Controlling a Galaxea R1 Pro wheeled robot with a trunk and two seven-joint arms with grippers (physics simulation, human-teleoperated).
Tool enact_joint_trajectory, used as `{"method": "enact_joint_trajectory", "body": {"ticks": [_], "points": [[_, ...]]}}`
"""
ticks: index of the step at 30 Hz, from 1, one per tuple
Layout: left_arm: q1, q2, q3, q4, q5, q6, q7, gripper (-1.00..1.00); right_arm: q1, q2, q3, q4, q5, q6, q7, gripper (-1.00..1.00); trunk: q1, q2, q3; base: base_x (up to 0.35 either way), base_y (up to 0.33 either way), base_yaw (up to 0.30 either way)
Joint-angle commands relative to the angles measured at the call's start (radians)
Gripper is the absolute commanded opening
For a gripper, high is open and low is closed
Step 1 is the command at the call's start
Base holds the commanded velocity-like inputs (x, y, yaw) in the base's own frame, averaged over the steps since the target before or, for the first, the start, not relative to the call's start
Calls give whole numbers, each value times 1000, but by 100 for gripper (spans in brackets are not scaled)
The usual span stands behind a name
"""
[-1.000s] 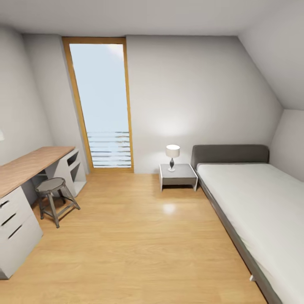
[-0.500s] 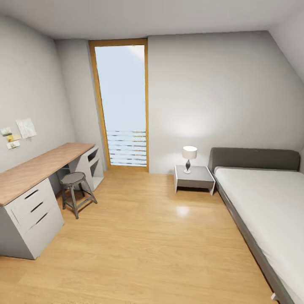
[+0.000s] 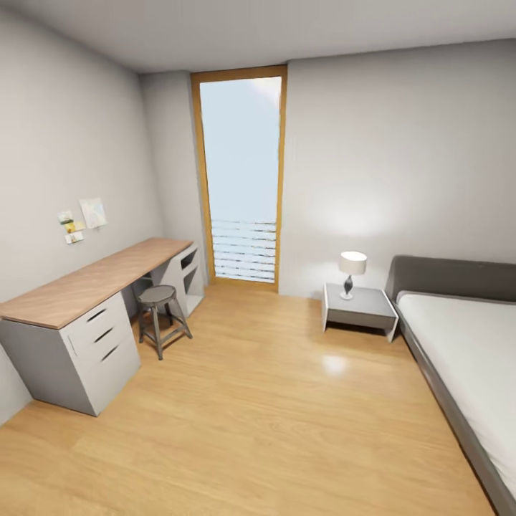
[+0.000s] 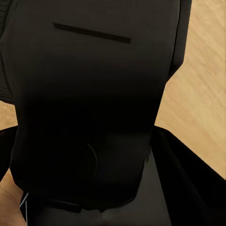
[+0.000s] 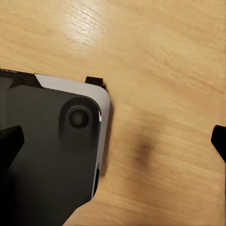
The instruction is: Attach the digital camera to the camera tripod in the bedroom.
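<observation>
The digital camera and the camera tripod are out of view. The head view takes in the bedroom: pale grey walls, a light wood floor [image 3: 272, 401], a grey-framed bed [image 3: 466, 337] with a white mattress at the right, and an oak-framed door [image 3: 242, 179] with frosted stripes at the back. In the right wrist view my right gripper [image 5: 115, 141] is open over the floor, its black fingertips [image 5: 10, 141] at the picture's two sides, with nothing between them. A large black shape [image 4: 89, 103] blocks most of the left wrist view, so the left fingers cannot be made out.
A long wood-topped desk [image 3: 93, 287] with grey drawers runs along the left wall, a round stool [image 3: 161, 315] beside it. A grey nightstand [image 3: 358, 308] with a lamp [image 3: 351, 272] stands by the bed's head. A black, white-edged part of the robot [image 5: 52, 150] sits over the floor.
The head camera has turned left, so the whole room has slid right in the picture. More of the desk and left wall shows, less of the bed.
</observation>
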Motion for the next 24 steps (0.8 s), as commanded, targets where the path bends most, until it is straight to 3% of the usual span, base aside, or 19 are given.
{"method": "enact_joint_trajectory", "body": {"ticks": [1, 24], "points": [[0, 0, -9, -1, 6, -2, 3, -100, 0, -1, -8, 1, 6, -4, 2, 100, 0, -1, 0, 0, 0, 275], [0, 1, -2, -7, 5, -7, -7, -100, 0, -4, -4, -4, 6, -18, 2, 100, 0, -1, 0, 0, 0, 275]]}}
